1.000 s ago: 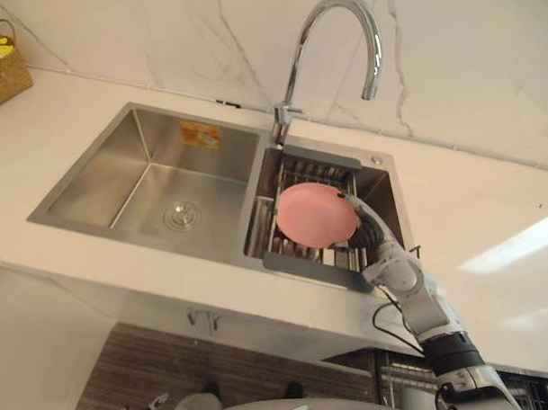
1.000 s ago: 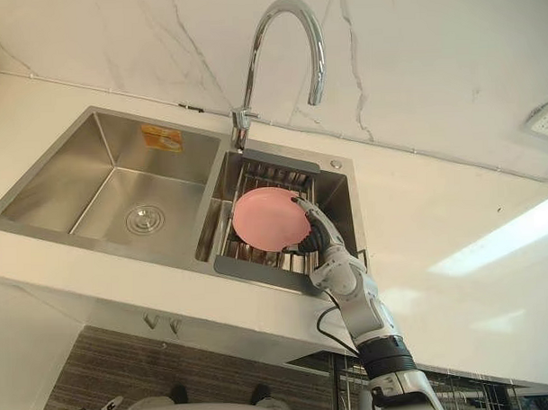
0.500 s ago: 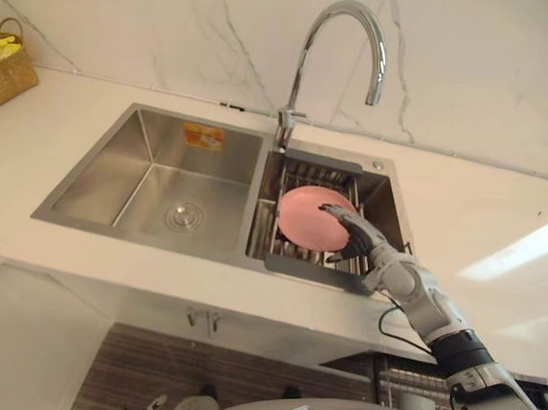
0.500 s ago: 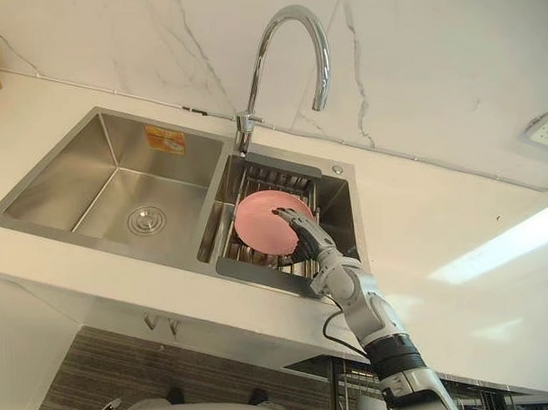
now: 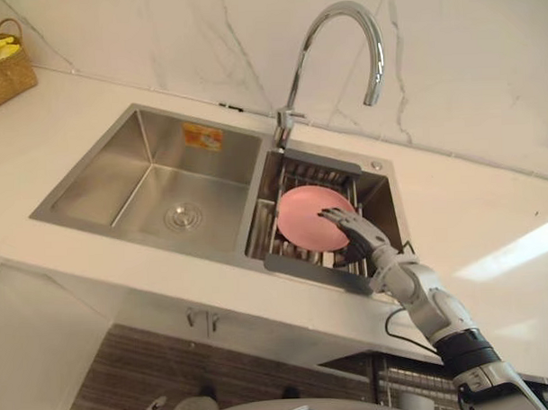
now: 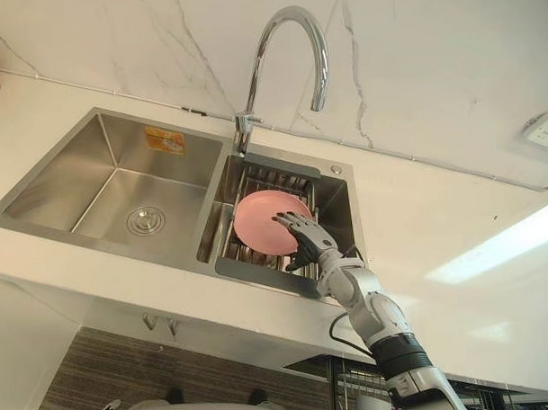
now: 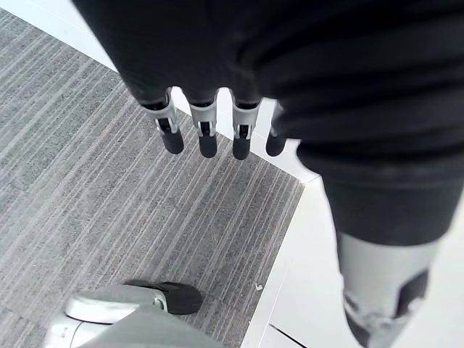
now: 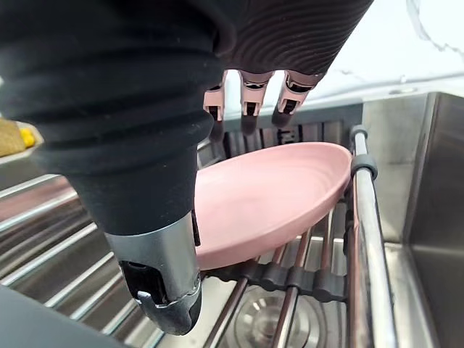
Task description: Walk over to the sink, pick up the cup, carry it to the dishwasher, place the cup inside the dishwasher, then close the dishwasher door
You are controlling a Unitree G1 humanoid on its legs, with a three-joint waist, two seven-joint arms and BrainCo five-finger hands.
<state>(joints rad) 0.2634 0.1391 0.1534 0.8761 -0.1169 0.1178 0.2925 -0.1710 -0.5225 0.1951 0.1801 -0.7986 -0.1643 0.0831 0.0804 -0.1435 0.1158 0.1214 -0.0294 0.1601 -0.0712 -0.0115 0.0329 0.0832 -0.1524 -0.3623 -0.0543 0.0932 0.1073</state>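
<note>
change: your right hand (image 6: 304, 238) has slid from the pink plate (image 6: 259, 222) edge onto its face, fingers spread, gripping nothing | plate leans in the sink's drying rack (image 6: 255, 269) | left hand (image 7: 205, 138) hangs slack | pickup likely still ahead of you

— Where's the right hand (image 5: 352, 236)?
— Centre-right of the frame, fingers (image 8: 251, 93) stretched forward and spread, thumb apart beneath; its arm (image 5: 432, 309) reaches up from the lower right.
— And the left hand (image 7: 204, 119)?
— Fingers straight, hanging relaxed
</note>
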